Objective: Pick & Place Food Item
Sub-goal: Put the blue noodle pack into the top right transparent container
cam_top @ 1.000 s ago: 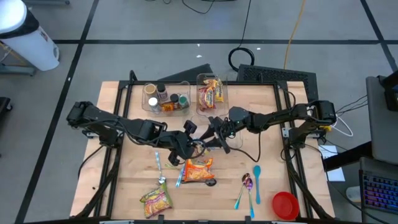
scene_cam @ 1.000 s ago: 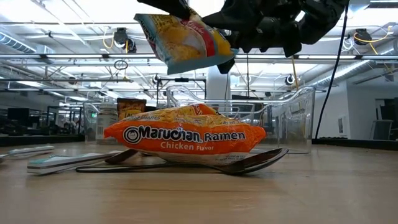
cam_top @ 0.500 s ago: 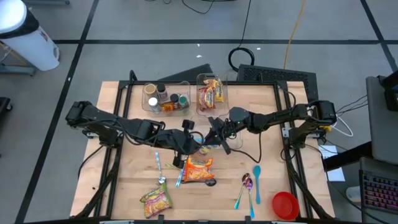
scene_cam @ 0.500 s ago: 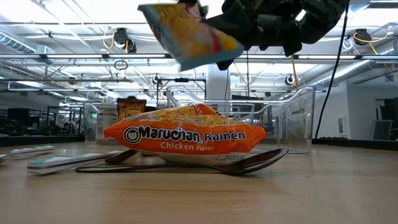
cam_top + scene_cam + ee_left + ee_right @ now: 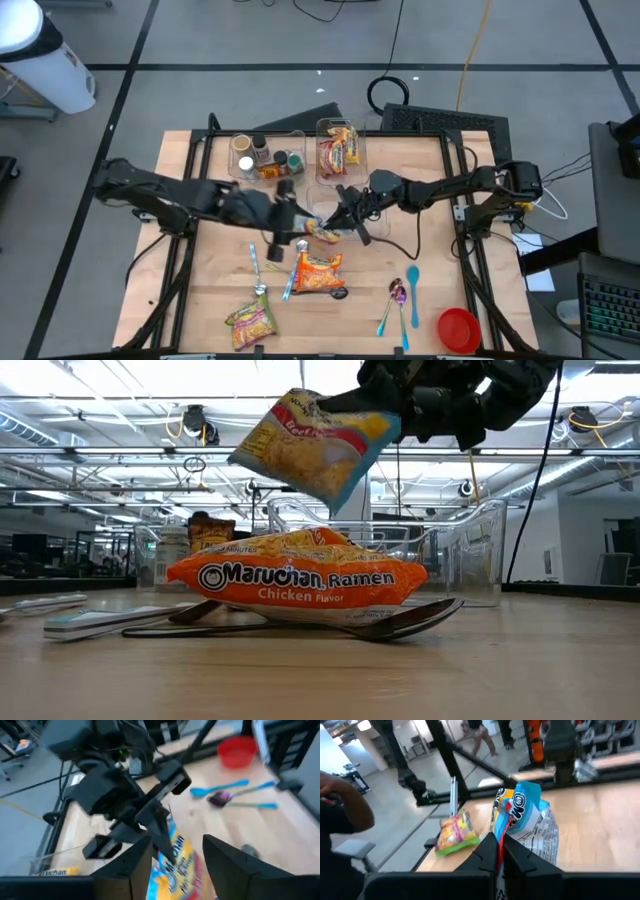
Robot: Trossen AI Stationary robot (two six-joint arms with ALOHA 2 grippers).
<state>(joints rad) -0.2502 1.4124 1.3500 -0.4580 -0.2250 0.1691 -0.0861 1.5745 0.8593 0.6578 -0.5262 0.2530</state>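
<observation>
A yellow-and-blue ramen packet hangs in the air over the table's middle, also seen in the low view. My right gripper is shut on it; its own view shows the packet just past the fingers. My left gripper is open and empty, a little to the packet's left. In its own view its fingers stand apart, facing the packet and the right gripper. An orange Maruchan ramen packet lies on the table below, resting on a spoon. My right gripper pinches the packet's sealed end edge between its two fingers. The fingers come in from the table's right side, slanting down. The packet is lifted clear and hangs tilted below and to the left of the fingers, above the orange packet.
Two clear bins stand at the far edge: one with jars, one with snack packets. A green-yellow packet lies near front left. Blue and purple spoons and a red bowl lie at front right.
My left gripper has let go of the yellow packet and risen. The packet, held by my left gripper before, now hangs from my right gripper alone; its freed end has swung down and it has turned about.
</observation>
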